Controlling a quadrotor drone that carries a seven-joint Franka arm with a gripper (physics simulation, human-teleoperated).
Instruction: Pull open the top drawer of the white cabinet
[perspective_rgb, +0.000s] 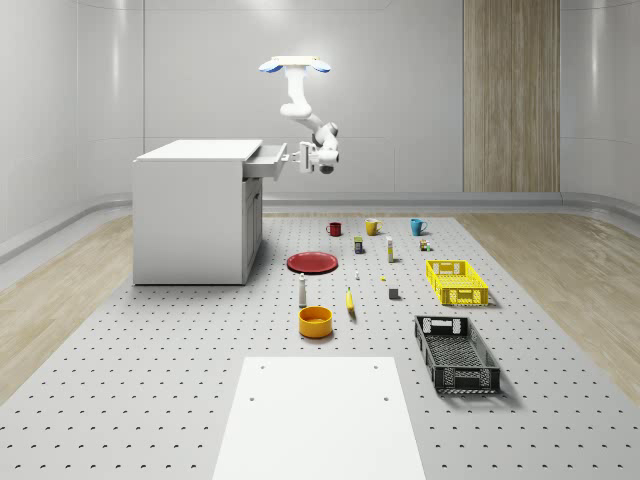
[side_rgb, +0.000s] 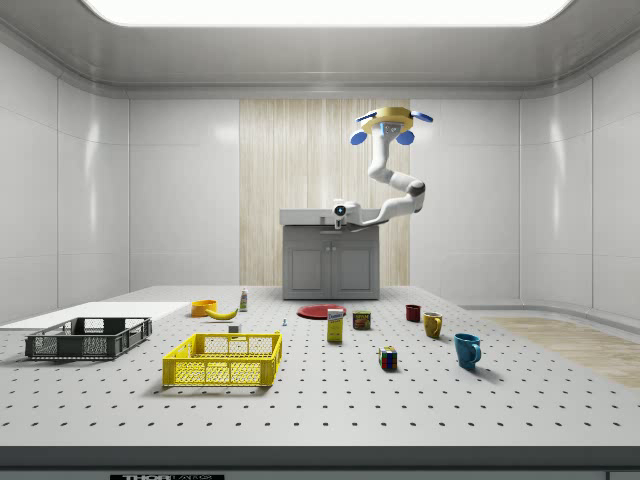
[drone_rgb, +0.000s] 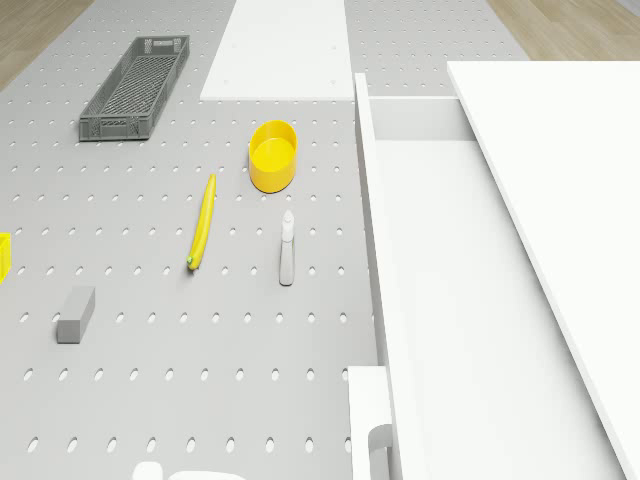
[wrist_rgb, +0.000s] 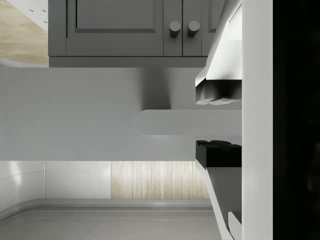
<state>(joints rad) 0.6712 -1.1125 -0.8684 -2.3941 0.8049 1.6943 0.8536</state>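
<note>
The white cabinet (perspective_rgb: 190, 215) stands at the whole-scene view's left, and its top drawer (perspective_rgb: 265, 160) sticks out partway toward the right. From the drone view I look down into the drawer's bare white inside (drone_rgb: 450, 280), beside the cabinet top (drone_rgb: 570, 180). The drone (perspective_rgb: 295, 66) hovers high beside the cabinet, just beyond the drawer front, with the arm bent down to it. My gripper (perspective_rgb: 292, 157) is at the drawer front. In the wrist view the handle bar (wrist_rgb: 175, 121) lies between the two fingers (wrist_rgb: 218, 92), which sit close on either side of it.
On the floor beside the cabinet lie a red plate (perspective_rgb: 313, 262), a yellow bowl (perspective_rgb: 315, 321), a banana (perspective_rgb: 350, 300), a small bottle (perspective_rgb: 302, 290) and three mugs (perspective_rgb: 371, 226). A yellow crate (perspective_rgb: 456, 281) and a black crate (perspective_rgb: 456, 352) sit farther right. Lower cabinet doors carry two knobs (wrist_rgb: 181, 27).
</note>
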